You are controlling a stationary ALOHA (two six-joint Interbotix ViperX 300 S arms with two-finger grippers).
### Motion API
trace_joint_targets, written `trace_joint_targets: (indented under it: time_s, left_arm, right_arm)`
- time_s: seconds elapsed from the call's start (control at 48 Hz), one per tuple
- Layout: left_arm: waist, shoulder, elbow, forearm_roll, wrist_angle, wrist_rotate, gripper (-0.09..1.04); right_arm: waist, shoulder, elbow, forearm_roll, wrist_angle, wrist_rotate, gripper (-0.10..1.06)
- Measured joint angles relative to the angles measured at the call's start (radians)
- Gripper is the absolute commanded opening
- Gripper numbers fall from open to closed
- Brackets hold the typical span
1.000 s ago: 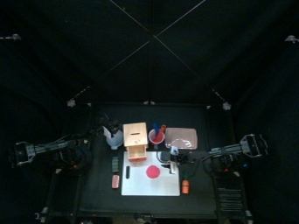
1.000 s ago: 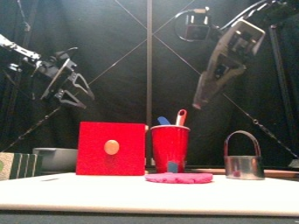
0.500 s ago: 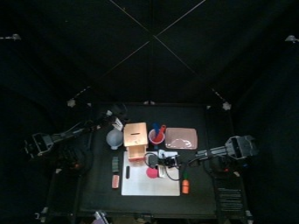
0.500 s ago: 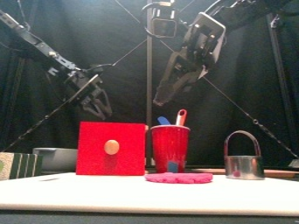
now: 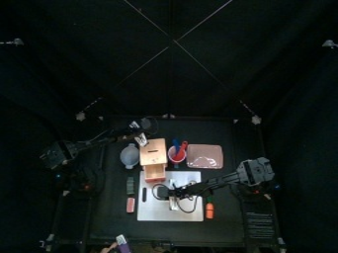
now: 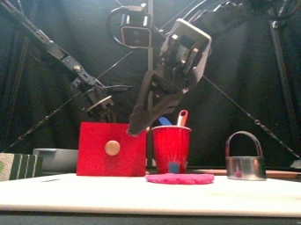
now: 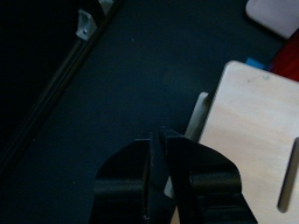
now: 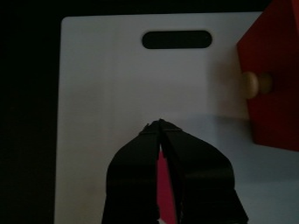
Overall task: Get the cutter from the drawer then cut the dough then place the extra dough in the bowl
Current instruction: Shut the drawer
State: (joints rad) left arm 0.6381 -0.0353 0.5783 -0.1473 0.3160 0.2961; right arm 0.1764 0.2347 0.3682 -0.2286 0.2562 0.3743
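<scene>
Top view: white cutting board (image 5: 181, 210) at front middle of the table, red dough (image 5: 173, 196) lying flat on it. Right arm comes in from 3 o'clock, and the right gripper (image 5: 161, 190) is over the dough's 9 o'clock side. Wooden box (image 5: 154, 155) at 12 o'clock of the board. Red cup (image 5: 179, 151) and then pink tray (image 5: 209, 155) lie toward 3 o'clock of the box, bowl (image 5: 128, 156) at its 9 o'clock. Left gripper (image 5: 137, 141) is above the gap between bowl and box.

Front view: cutter (image 6: 244, 163) stands upright on the board, handle up, at 3 o'clock of the dough (image 6: 180, 177) and apart from it. Red drawer front (image 6: 112, 149) is at 9 o'clock of the cup (image 6: 172, 148). Right gripper (image 6: 139, 130) hangs tilted, tips in front of the drawer front's upper right corner. Left gripper (image 6: 104, 110) is higher, toward the back.

Left wrist view: left gripper (image 7: 163, 136) jaws pressed together, nothing between them, with the box top (image 7: 257, 114) beside.

Right wrist view: right gripper (image 8: 160, 127) jaws closed tip to tip, holding nothing, over the board (image 8: 117, 87). The drawer knob (image 8: 260, 83) is nearby
</scene>
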Motion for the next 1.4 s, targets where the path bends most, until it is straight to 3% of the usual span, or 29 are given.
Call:
trace_joint_targets:
  time_s: [0.208, 0.562, 0.979, 1.396]
  left_arm:
    - [-0.009, 0.064, -0.084, 0.02, 0.032, 0.031, 0.57]
    - [-0.051, 0.176, -0.187, 0.02, 0.14, 0.114, 0.57]
    - [-0.051, 0.19, -0.198, 0.018, 0.149, 0.12, 0.57]
    - [-0.06, 0.221, -0.23, 0.028, 0.137, 0.123, 0.57]
  right_arm:
    - [-0.003, 0.095, -0.103, 0.0, 0.034, -0.006, 0.31]
    - [-0.025, 0.156, -0.184, -0.054, 0.084, -0.008, 0.31]
    - [-0.098, 0.163, -0.193, -0.146, 0.117, -0.005, 0.31]
    - [-0.129, 0.195, -0.238, -0.19, 0.115, -0.002, 0.31]
